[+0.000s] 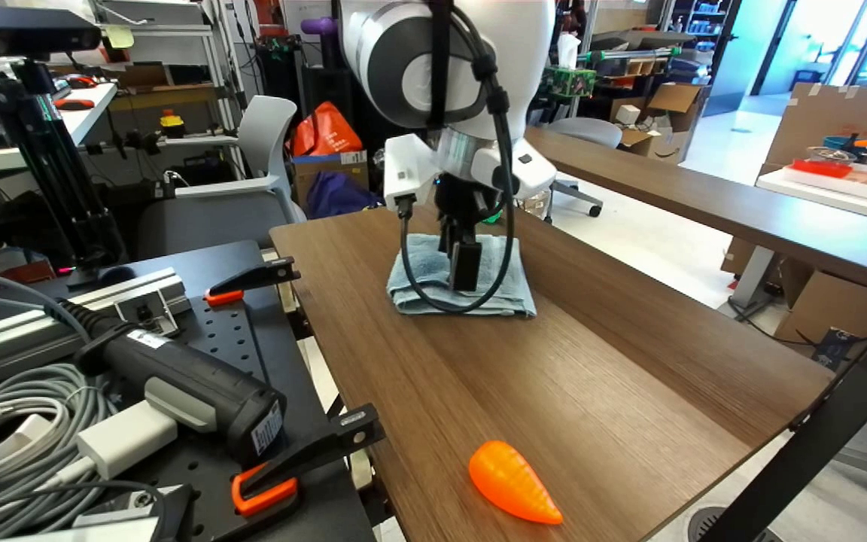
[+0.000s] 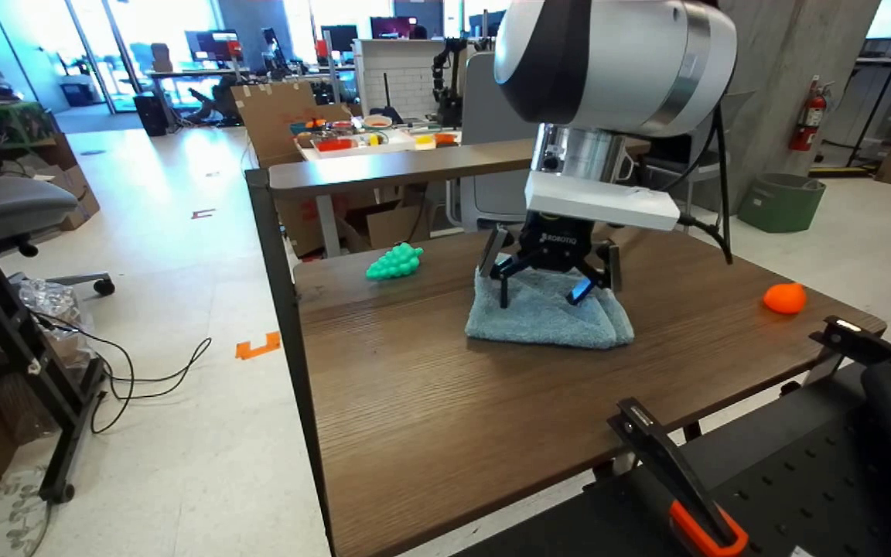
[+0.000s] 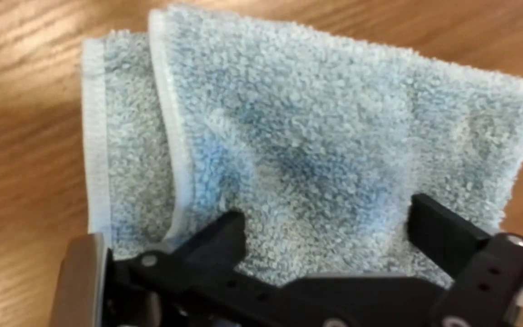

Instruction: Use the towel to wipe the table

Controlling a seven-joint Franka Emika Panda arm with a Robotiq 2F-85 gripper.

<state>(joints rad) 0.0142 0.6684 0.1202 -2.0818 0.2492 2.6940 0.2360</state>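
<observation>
In an exterior view the towel (image 2: 546,329) lies folded on the surface (image 2: 414,433), the orange toy (image 2: 784,298) at its three o'clock. The gripper (image 2: 540,299) is spread over the towel (nothing looks pinched); wiping seems already under way.

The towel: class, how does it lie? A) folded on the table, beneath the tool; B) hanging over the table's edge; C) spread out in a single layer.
A: the wrist view shows the towel doubled over itself, and both exterior views show it on the table below the tool.
</observation>
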